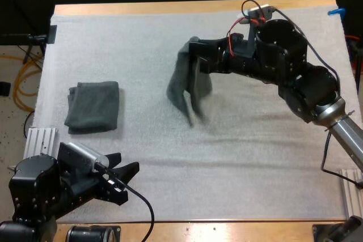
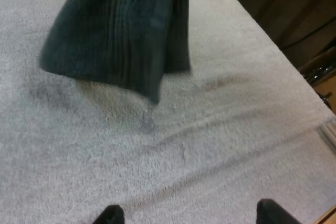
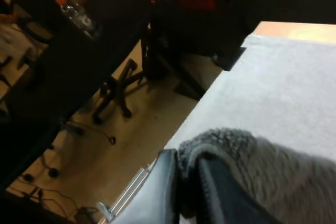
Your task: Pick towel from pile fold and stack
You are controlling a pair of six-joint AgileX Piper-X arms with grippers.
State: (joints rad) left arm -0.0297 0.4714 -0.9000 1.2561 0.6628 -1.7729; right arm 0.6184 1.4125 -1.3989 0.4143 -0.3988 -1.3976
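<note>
The right end effector (image 1: 197,63) is clamped on a dark grey-green towel (image 1: 182,88), which hangs in loose folds above the middle of the white mat (image 1: 238,157), its lower edge clear of the surface. A second, folded towel (image 1: 93,106) lies flat on the mat's left side, well apart from the hanging one. The left end effector (image 1: 127,164) sits high over the near-left part of the wooden worktop (image 1: 170,8), fingers spread and gripping nothing.
</note>
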